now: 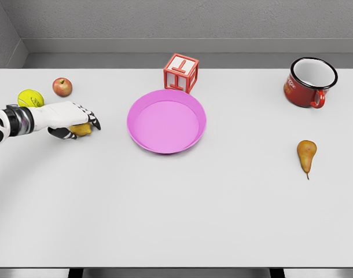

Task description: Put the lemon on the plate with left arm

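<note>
Reaching in from the picture's left edge, the white left hand lies low over the pale tabletop with its dark-tipped fingers curled down around a small yellow lemon, of which only a sliver shows under the palm and thumb; whether the grip has closed on the fruit and lifted it off the surface cannot be told. Just behind the wrist sits a yellow-green tennis ball, and a red apple lies near it, toward the table's far edge. The round pink plastic plate rests to the right of the hand, with bare tabletop between its rim and the fingertips. A red-framed white letter cube stands just beside the plate's far rim. Well apart on the right are a red enamel mug with a white inside and a brown pear. The whole near half of the table lies open.
</note>
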